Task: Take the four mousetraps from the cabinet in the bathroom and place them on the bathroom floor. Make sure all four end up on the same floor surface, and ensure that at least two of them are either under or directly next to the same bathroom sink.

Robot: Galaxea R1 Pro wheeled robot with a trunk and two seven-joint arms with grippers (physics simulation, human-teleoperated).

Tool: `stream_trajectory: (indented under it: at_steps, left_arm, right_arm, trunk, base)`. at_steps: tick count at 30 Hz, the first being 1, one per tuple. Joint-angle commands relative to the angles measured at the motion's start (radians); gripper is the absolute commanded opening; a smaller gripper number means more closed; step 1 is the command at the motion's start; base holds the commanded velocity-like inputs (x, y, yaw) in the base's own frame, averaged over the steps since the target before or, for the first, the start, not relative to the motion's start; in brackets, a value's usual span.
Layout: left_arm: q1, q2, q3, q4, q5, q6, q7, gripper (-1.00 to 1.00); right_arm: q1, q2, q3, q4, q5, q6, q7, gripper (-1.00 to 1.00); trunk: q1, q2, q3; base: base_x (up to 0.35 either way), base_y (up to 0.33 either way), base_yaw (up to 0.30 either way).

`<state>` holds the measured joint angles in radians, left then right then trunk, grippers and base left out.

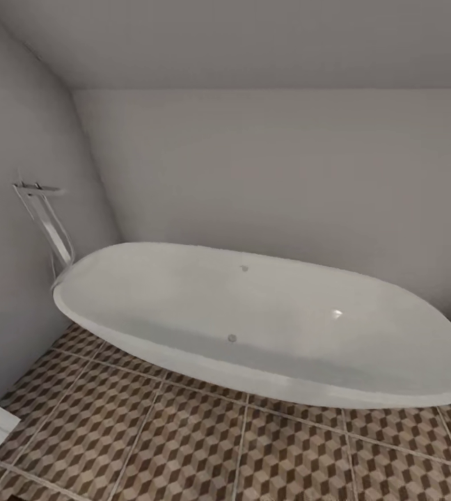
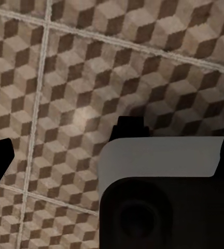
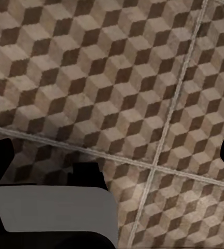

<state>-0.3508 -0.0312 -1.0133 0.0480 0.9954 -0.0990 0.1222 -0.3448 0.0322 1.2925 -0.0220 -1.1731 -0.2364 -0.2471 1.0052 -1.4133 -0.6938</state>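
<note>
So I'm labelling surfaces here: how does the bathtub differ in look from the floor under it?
The bathtub is plain glossy white; the bathroom floor carries a brown, beige and white cube print. The bathtub is one smooth, curved oval shell; the bathroom floor is flat, split into square tiles by pale grout lines.

No readable text, label or number anywhere.
</note>
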Motion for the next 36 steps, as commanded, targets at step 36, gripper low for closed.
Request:
stream_trajectory:
  at_steps: [36]
  left_arm:
    - [-0.001,-0.001,-0.007,0.003,0.005,-0.004,0.001,1.0]
  right_arm:
    - [0.0,-0.002,0.008,-0.001,-0.008,-0.001,-0.004,1.0]
  trunk:
    - [0.0,0.0,0.014]
  base:
    - [0.0,0.0,-0.285]
